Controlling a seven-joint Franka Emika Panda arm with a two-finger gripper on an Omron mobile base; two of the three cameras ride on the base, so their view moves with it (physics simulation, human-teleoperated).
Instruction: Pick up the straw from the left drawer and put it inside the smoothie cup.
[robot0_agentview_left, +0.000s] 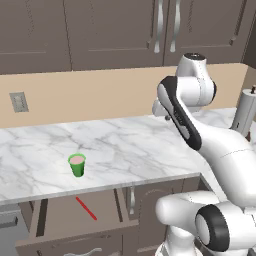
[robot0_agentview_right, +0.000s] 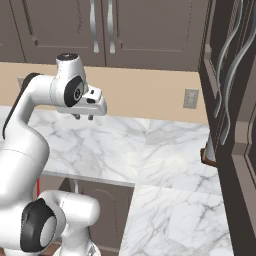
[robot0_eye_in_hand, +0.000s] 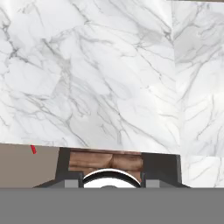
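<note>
A red straw (robot0_agentview_left: 86, 208) lies untouched in the open left drawer (robot0_agentview_left: 55, 212), at seven o'clock from the raised gripper (robot0_agentview_right: 83, 117), whose fingers' spacing is unclear; reaching down comes next.

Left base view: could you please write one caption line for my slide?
Red straw lies in the open left drawer below the marble counter, where the green smoothie cup stands upright.

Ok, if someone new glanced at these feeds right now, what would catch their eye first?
Probably the big white arm, its gripper held high over the marble counter with nothing in it. Next, the small green smoothie cup standing near the counter's front edge. Just below it, the red straw lies slantwise in the open left drawer.
</note>
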